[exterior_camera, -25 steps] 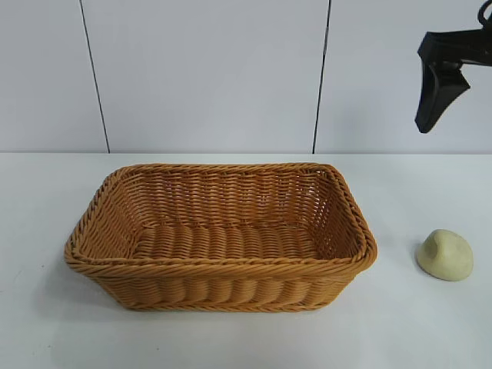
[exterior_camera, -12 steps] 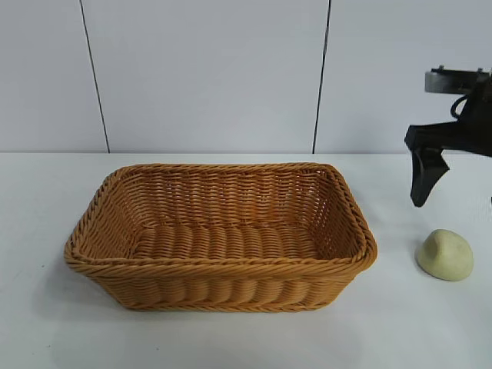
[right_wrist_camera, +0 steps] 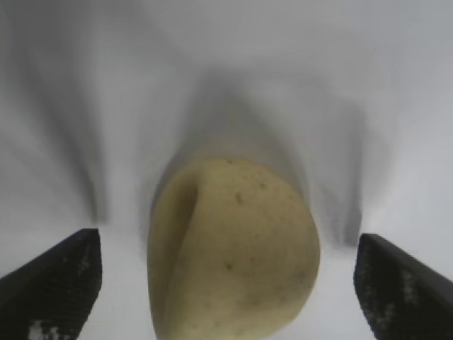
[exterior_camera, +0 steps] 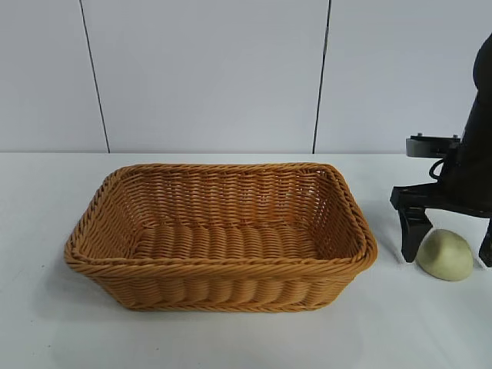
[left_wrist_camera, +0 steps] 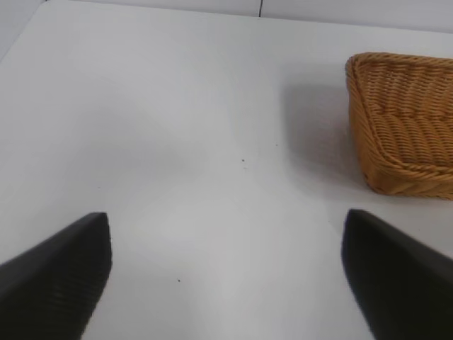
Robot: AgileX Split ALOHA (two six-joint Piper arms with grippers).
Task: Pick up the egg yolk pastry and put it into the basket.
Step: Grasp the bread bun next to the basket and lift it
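Right wrist view is the one that tells us most: the egg yolk pastry sits on the white table squarely between the two dark fingertips, with open table showing on either side of it. So the right gripper is spread wide, wider than the pastry, and nothing is pinched yet. We read that as the setup for a straddle grab: jaws wide and pointing down so both fingers can clear the dome's sides before they squeeze.

From the exterior view we get the same story. The right gripper is down at table level, one finger just beside the pastry on the basket side, the other at the frame's edge on the far side. Whether the near finger is actually touching the pastry, we can't tell.

The basket sits beside the claw, across from the pastry past the near finger, with a strip of bare table between. We figure it's placed there so the carry is short: lift, swing over the braided rim, let go.

The left gripper is parked off to the basket's other side, spread too, with nothing between its fingers, just staring at bare table and one corner of the basket. We don't think it has a job here.
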